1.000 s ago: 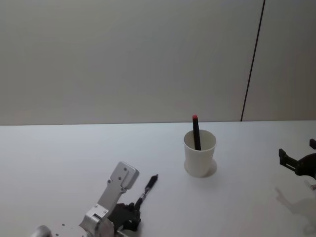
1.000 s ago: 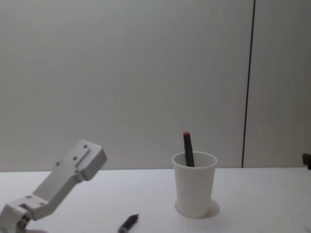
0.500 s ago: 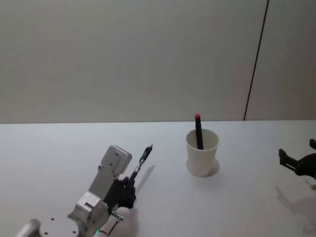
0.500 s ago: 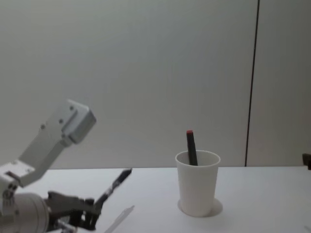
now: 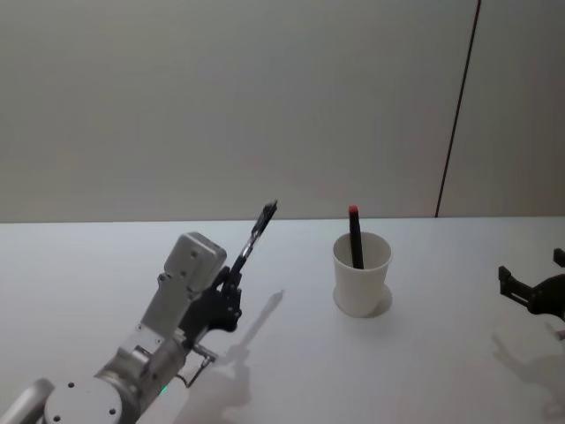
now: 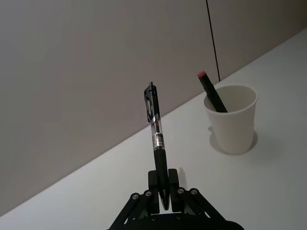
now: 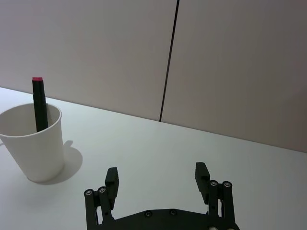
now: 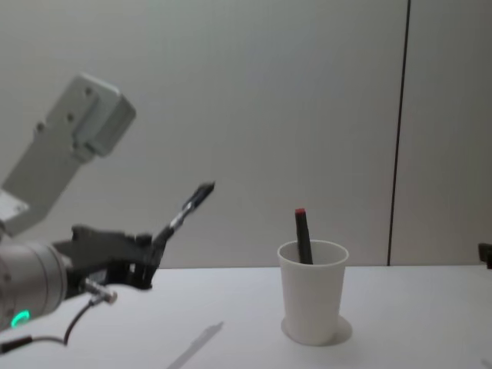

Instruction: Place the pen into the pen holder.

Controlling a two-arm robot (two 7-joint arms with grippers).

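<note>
Your left gripper (image 6: 163,190) clenches the pen (image 6: 156,139): swing it right above the pen holder (image 6: 231,122), tip it upright, leaving the right gripper (image 7: 157,171) idle and spread.

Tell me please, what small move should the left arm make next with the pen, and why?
Probably carry the pen rightward until it is over the pen holder. The left gripper is shut on its lower end, holding it tilted above the table, well left of that holder, where a red-tipped marker stands. The right gripper rests open at the right.
</note>
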